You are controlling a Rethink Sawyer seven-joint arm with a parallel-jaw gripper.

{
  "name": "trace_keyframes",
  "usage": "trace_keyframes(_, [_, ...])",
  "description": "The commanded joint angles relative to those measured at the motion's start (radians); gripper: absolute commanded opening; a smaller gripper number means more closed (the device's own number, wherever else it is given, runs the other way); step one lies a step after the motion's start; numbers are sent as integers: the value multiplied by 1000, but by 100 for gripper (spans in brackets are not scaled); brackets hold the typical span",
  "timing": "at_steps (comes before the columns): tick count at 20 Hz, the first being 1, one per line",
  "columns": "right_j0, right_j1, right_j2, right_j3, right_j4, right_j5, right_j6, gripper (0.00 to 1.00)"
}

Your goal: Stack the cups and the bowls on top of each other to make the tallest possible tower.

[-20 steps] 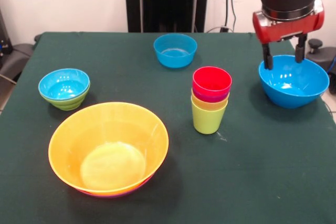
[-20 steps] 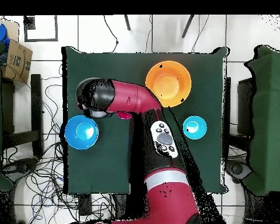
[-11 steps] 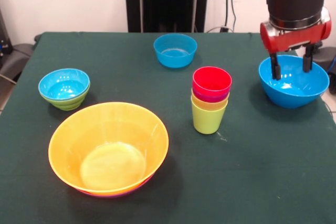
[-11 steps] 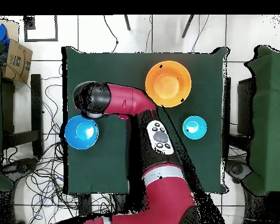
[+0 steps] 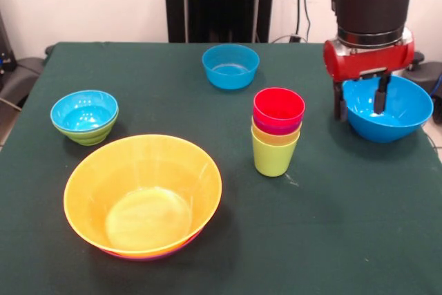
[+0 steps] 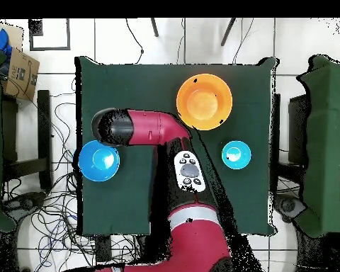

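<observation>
The tower is a stack of nested cups with the red cup (image 5: 278, 106) on top, purple and yellow rims below it, and the lime green cup (image 5: 274, 157) lowest. My gripper (image 5: 359, 105) is open and hovers above the table, nearer the front camera than the large blue bowl (image 5: 395, 112), both fingers outside it. From overhead, the arm's head (image 6: 110, 127) hides the gripper and the cups, beside that same bowl (image 6: 98, 161). The large yellow-orange bowl (image 5: 143, 195) sits on a purple bowl (image 5: 160, 254) that shows only as a sliver under it.
A small blue bowl (image 5: 83, 110) rests inside the small green bowl (image 5: 91, 135) at the left. Another small blue bowl (image 5: 231, 66) stands at the back middle. The large blue bowl sits close to the table's right edge (image 5: 434, 144).
The gripper has shifted left and dropped a little, but is still in the air. Bowls and cups have not moved.
</observation>
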Motion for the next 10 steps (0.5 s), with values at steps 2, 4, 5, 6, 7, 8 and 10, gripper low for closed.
trace_keyframes(2, [9,22,-21,64,-87,-45,88,100])
trace_keyframes(4, [1,18,-11,75,-91,-46,79,100])
trace_keyframes(5, [-10,16,4,83,-94,-49,63,100])
trace_keyframes(6, [-20,15,20,91,-97,-52,47,100])
trace_keyframes(7, [-30,13,35,98,-101,-54,31,100])
trace_keyframes(8, [-47,12,58,106,-103,-53,5,100])
trace_keyframes(10, [-90,13,117,120,-105,-38,-62,100])
